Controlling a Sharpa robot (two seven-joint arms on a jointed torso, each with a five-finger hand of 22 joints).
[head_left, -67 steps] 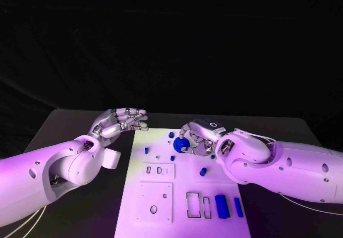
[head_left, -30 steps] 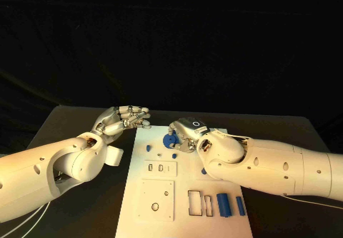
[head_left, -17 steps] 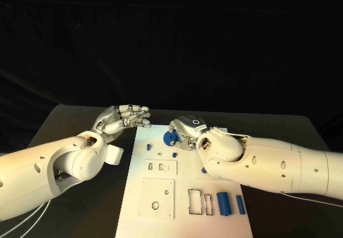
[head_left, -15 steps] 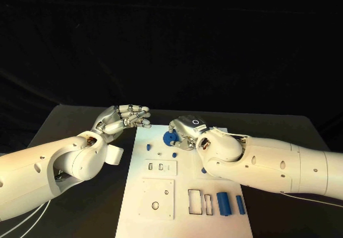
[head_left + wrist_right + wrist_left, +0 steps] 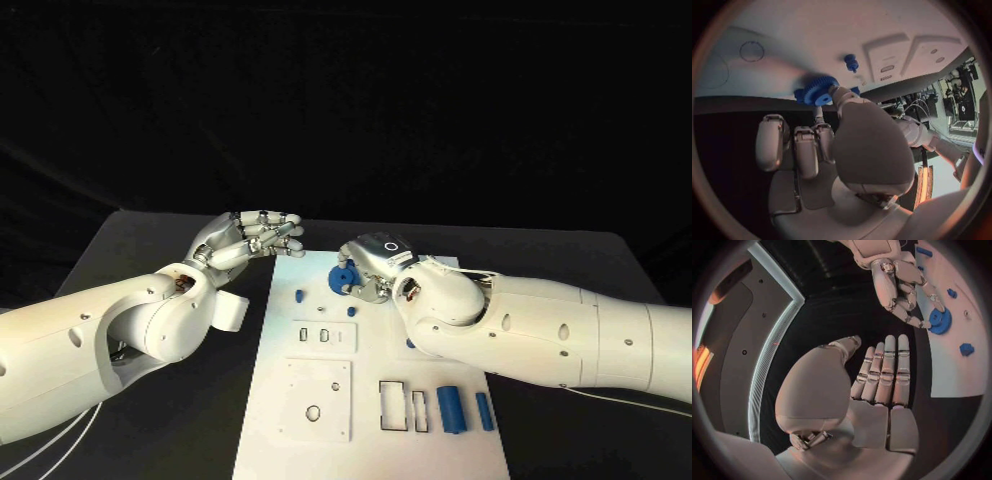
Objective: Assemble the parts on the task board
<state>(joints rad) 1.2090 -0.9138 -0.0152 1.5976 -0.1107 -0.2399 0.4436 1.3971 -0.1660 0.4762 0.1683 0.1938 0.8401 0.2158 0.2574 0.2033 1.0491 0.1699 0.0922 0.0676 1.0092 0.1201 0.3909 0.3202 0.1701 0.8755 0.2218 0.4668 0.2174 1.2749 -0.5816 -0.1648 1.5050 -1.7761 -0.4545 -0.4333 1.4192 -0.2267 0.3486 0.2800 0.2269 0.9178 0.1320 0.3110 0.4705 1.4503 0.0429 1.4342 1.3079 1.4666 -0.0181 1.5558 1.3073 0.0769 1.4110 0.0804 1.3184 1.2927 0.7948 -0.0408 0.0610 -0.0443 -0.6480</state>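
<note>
- The right hand (image 5: 378,262) has its fingers clamped on a blue gear (image 5: 343,277), held at the far end of the white board (image 5: 375,420).
- To seat it well, I'd keep the gear level, line its bore over its post, then lower straight.
- The left hand (image 5: 248,240) holds nothing, fingers loosely curled and slightly apart, beside the board's far left corner.
- Other blue pegs (image 5: 300,296) stand near; avoid knocking them.

no readable text, labels or numbers, a small ring mark on the right hand (image 5: 378,262)
</note>
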